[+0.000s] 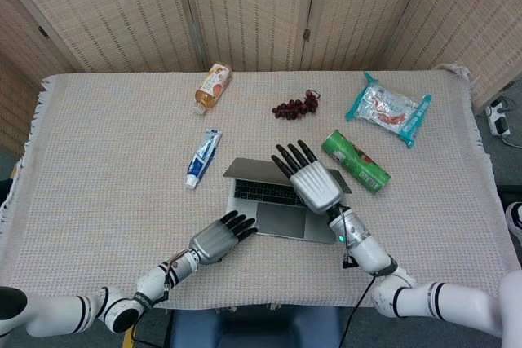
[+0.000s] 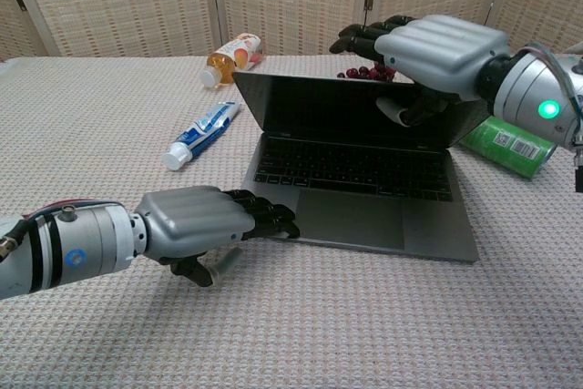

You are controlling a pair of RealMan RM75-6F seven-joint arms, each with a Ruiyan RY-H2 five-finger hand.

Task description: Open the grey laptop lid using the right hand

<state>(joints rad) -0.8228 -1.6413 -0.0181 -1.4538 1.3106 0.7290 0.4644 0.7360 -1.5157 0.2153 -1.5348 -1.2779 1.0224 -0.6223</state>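
The grey laptop (image 1: 273, 216) stands open at the front middle of the table, its dark screen (image 2: 319, 111) tilted forward and the keyboard (image 2: 355, 170) showing. My right hand (image 1: 314, 181) grips the lid's top right edge: the fingers (image 2: 369, 40) reach over the back and the thumb (image 2: 405, 114) lies against the screen. My left hand (image 1: 218, 238) rests flat on the front left corner of the laptop base (image 2: 428, 230), fingers (image 2: 269, 216) stretched out on the palm rest and holding nothing.
A green can (image 1: 356, 160) lies just right of the laptop, close to my right wrist. A toothpaste tube (image 1: 203, 157) lies to the left. Behind are an orange bottle (image 1: 212, 87), grapes (image 1: 297, 105) and a snack packet (image 1: 388, 108). A folding screen stands behind the table.
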